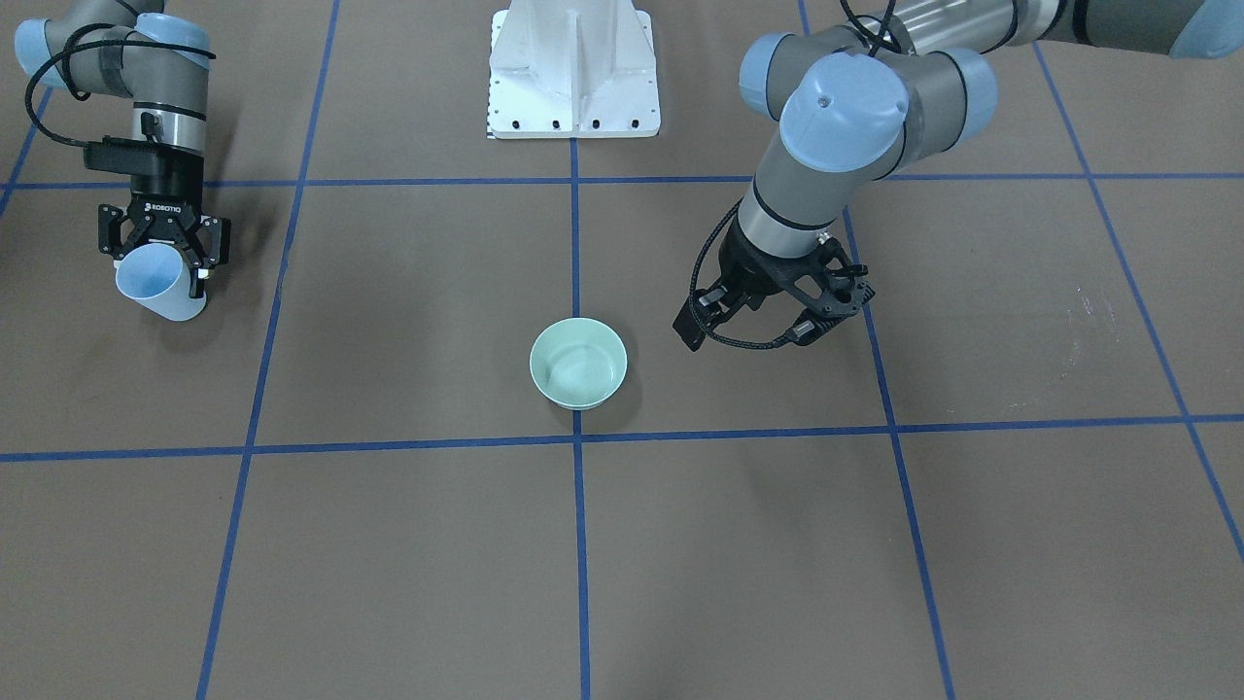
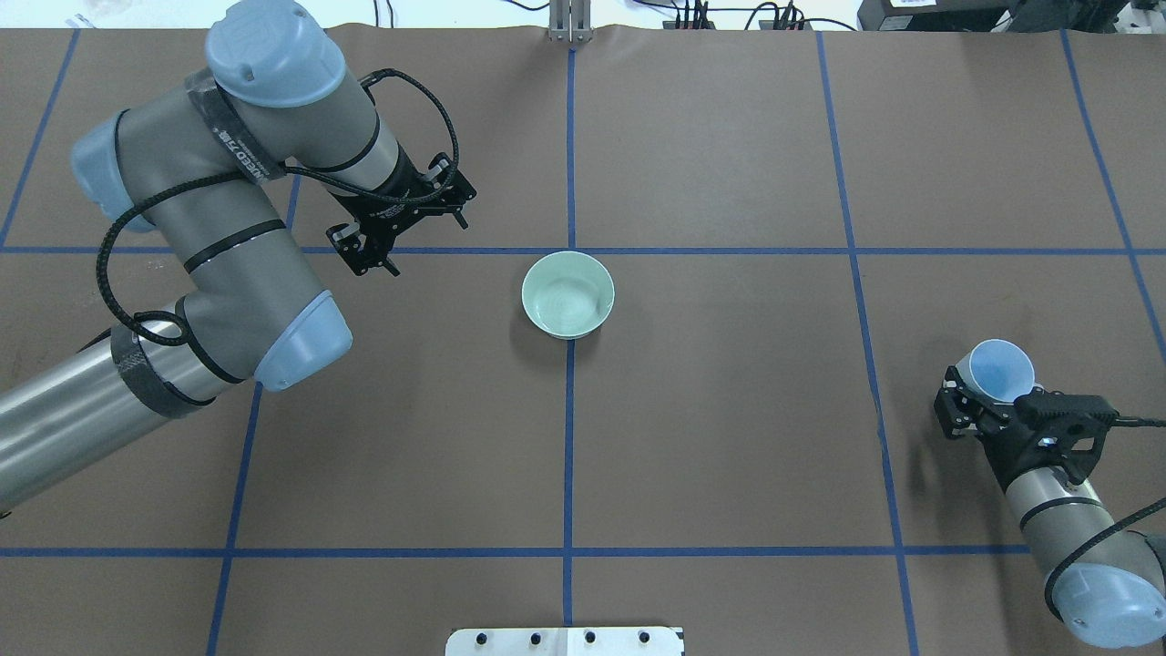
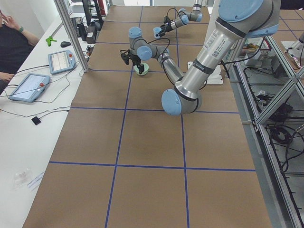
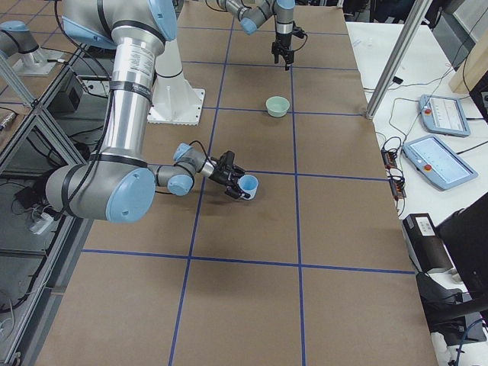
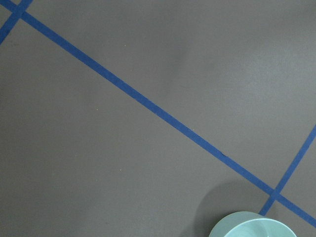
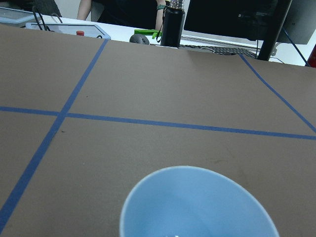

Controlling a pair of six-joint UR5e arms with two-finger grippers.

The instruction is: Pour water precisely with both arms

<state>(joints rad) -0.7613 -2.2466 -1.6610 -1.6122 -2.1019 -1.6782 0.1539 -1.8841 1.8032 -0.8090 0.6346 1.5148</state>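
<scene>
My right gripper [image 1: 160,277] is closing on a tilted light blue cup [image 1: 154,282] near the table's right end; the cup also shows in the overhead view [image 2: 1000,369] and the right wrist view [image 6: 197,207]. Water shows only as a tiny white glint low inside the cup. A pale green bowl [image 1: 578,363] stands on the centre tape line [image 2: 567,294]. My left gripper [image 2: 405,223] hangs open and empty, pointing down, a short way to the bowl's left [image 1: 768,321]. The left wrist view catches only the bowl's rim [image 5: 252,226].
The white pedestal base [image 1: 573,78] stands at the robot's edge. Blue tape lines [image 2: 569,456] grid the brown table. A black bottle [image 6: 173,24], tablets [image 3: 59,61] and a seated person [image 3: 12,42] are on the operators' side beyond a metal post [image 3: 71,33].
</scene>
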